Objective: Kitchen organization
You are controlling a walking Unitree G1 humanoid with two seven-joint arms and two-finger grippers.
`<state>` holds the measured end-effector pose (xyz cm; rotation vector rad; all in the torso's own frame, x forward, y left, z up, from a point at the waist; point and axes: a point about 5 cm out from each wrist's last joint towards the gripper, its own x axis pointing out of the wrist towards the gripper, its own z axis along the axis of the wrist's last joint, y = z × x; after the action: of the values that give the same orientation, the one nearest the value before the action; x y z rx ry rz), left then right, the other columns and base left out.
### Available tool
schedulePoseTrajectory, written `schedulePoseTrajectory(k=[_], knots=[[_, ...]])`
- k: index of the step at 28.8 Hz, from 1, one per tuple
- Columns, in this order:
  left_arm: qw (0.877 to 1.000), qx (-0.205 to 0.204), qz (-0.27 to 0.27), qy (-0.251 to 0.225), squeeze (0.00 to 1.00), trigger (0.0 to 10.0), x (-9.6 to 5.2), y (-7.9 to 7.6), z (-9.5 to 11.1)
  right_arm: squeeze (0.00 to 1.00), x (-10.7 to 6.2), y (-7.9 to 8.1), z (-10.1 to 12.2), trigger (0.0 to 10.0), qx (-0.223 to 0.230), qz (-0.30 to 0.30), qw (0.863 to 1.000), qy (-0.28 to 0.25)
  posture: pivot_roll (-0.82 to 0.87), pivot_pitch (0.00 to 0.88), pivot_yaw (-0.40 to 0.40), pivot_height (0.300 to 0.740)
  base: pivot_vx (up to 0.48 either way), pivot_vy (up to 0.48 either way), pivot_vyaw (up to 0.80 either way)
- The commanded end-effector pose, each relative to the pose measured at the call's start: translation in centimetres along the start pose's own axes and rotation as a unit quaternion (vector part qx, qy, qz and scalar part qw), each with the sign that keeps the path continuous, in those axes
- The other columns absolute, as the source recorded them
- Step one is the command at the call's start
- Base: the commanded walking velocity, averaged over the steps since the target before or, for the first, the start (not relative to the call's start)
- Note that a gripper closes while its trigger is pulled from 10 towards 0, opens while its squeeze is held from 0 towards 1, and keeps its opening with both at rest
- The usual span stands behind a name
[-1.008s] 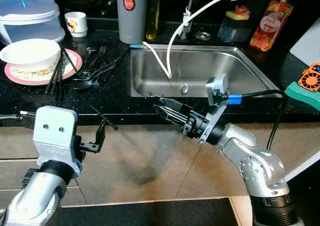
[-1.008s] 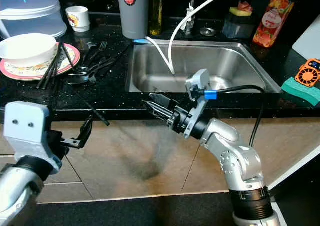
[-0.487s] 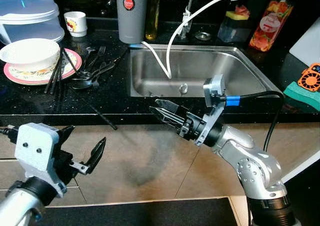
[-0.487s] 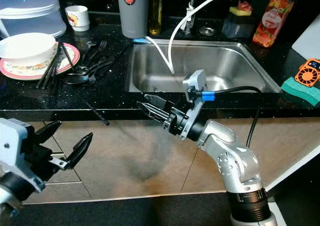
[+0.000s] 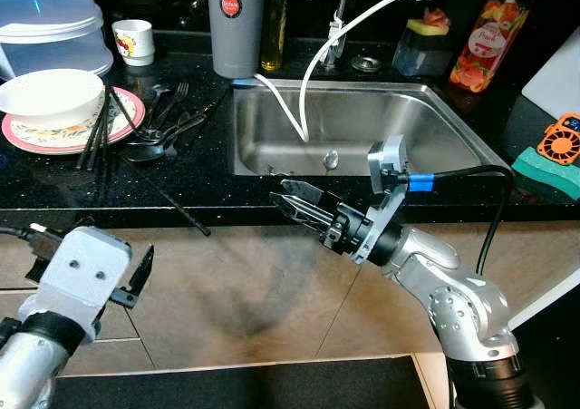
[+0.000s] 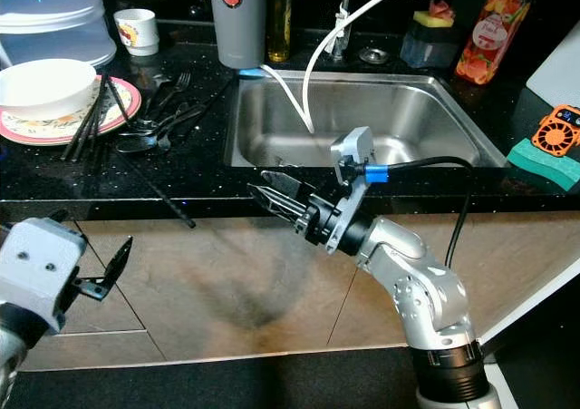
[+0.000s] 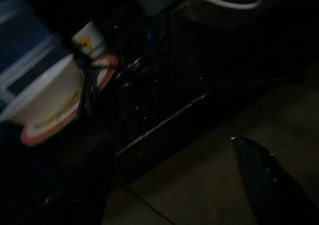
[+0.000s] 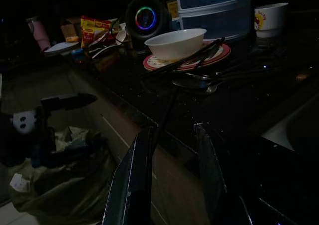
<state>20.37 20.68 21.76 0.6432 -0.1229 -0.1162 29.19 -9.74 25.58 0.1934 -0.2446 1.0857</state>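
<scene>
- Chopsticks and other cutlery are what this kitchen tidying seems to be about: several dark sticks lean across the rim of a pink-edged plate on the black desk, left of the sink.
- One lone chopstick lies apart from the rest, slanting toward the desk's front edge, its tip poking just past the edge.
- A white bowl sits on the plate, which is probably why the sticks rest tilted against it and not flat.
- Forks and spoons lie in a loose heap just beside the plate, toward the sink.
- The right hand is raised in front of the desk edge, below the sink's front rim, its two black fingers slightly parted and holding nothing. It points toward the robot's left, along the desk front, and is holding still.
- The left hand is held just off the desk's front edge, slightly above the desk top, fingers spread and empty; it looks idle.
- A grey tumbler, a small cup and a stack of clear containers stand at the back, well apart from both hands.
- A white hose curves into the empty sink.
</scene>
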Motion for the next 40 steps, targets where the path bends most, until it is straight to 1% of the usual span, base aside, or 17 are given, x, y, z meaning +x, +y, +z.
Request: schedulePoseTrajectory(k=[1,3,4,5,9,12,18,22,24,25,27,30,33,34,35,38,40], knots=[[1.000,0.020,-0.017,-0.009,0.00,10.0,0.2,-0.7,0.1,0.00,0.1,0.4,0.0,10.0,0.003,0.008,1.000,0.000,-0.02,0.143,-0.073,0.740,0.000,0.000,0.00],[0.999,0.016,-0.034,-0.022,0.00,10.0,0.4,-1.5,0.2,0.00,0.2,0.5,0.0,10.0,0.004,0.009,1.000,-0.001,-0.02,0.142,-0.070,0.740,0.000,0.000,0.00],[0.999,-0.034,-0.034,-0.019,0.00,10.0,0.4,-2.0,0.1,0.00,0.3,0.5,0.0,10.0,0.002,0.010,1.000,-0.001,-0.02,0.142,-0.069,0.740,0.000,0.000,0.00],[0.999,-0.034,-0.034,-0.019,0.00,10.0,0.4,-2.0,0.1,0.00,0.3,0.5,0.0,10.0,0.002,0.010,1.000,-0.001,-0.02,0.142,-0.069,0.740,0.000,0.000,0.00],[0.979,-0.201,0.037,0.022,0.00,10.0,0.6,-2.3,-0.2,0.00,0.2,0.5,0.2,10.0,0.001,0.008,1.000,-0.002,-0.03,0.140,-0.067,0.740,0.000,0.000,0.00],[0.962,-0.265,0.055,0.026,0.00,10.0,0.7,-3.0,0.1,0.00,0.2,0.4,0.2,10.0,0.000,0.007,1.000,-0.002,-0.02,0.140,-0.067,0.740,0.000,0.000,0.00],[0.942,-0.324,0.077,0.051,0.00,10.0,0.7,-3.7,-0.4,0.00,0.3,0.5,0.1,10.0,0.000,0.008,1.000,-0.003,-0.03,0.139,-0.066,0.740,0.000,0.000,0.00],[0.913,-0.401,0.062,0.025,0.00,10.0,1.7,-4.2,-0.2,0.00,0.4,0.5,0.2,10.0,-0.001,0.009,1.000,-0.005,-0.02,0.137,-0.067,0.740,0.000,0.000,0.00],[0.909,-0.413,0.058,0.022,0.00,10.0,1.9,-4.2,-0.1,0.00,0.4,0.5,0.2,10.0,-0.001,0.009,1.000,-0.005,-0.02,0.137,-0.067,0.740,0.000,0.000,0.00],[0.902,-0.427,0.054,0.025,0.00,10.0,2.2,-4.3,-0.1,0.00,0.4,0.5,0.2,10.0,-0.002,0.011,1.000,-0.005,-0.03,0.136,-0.065,0.740,0.000,0.000,0.00],[0.876,-0.479,0.040,0.029,0.00,10.0,2.6,-4.8,0.0,0.00,0.5,0.5,0.2,10.0,-0.004,0.012,1.000,-0.004,-0.03,0.136,-0.063,0.740,0.000,0.000,0.00],[0.869,-0.494,0.026,0.024,0.00,10.0,2.7,-5.1,0.3,0.00,0.5,0.5,0.2,10.0,-0.004,0.012,1.000,-0.004,-0.03,0.136,-0.062,0.740,0.000,0.000,0.00],[0.848,-0.529,-0.022,0.015,0.00,10.0,2.8,-6.0,1.2,0.00,0.4,0.5,0.3,10.0,-0.006,0.012,1.000,-0.004,-0.03,0.136,-0.062,0.740,0.000,0.000,0.00],[0.848,-0.529,-0.022,0.015,0.00,10.0,2.8,-6.0,1.2,0.00,0.4,0.5,0.3,10.0,-0.006,0.012,1.000,-0.004,-0.03,0.136,-0.062,0.740,0.000,0.000,0.00],[0.831,-0.555,-0.030,0.016,0.00,10.0,2.9,-6.2,1.3,0.00,0.4,0.5,0.3,10.0,-0.007,0.012,1.000,-0.004,-0.03,0.138,-0.062,0.740,0.000,0.000,0.00],[0.827,-0.560,-0.032,0.015,0.00,10.0,2.9,-6.3,1.3,0.00,0.4,0.5,0.3,10.0,-0.007,0.013,1.000,-0.004,-0.03,0.138,-0.062,0.740,0.000,0.000,0.00],[0.816,-0.577,-0.034,0.011,0.00,10.0,3.1,-6.2,1.3,0.00,0.5,0.5,0.3,10.0,-0.008,0.014,1.000,-0.004,-0.03,0.137,-0.064,0.740,0.000,0.000,0.00]])
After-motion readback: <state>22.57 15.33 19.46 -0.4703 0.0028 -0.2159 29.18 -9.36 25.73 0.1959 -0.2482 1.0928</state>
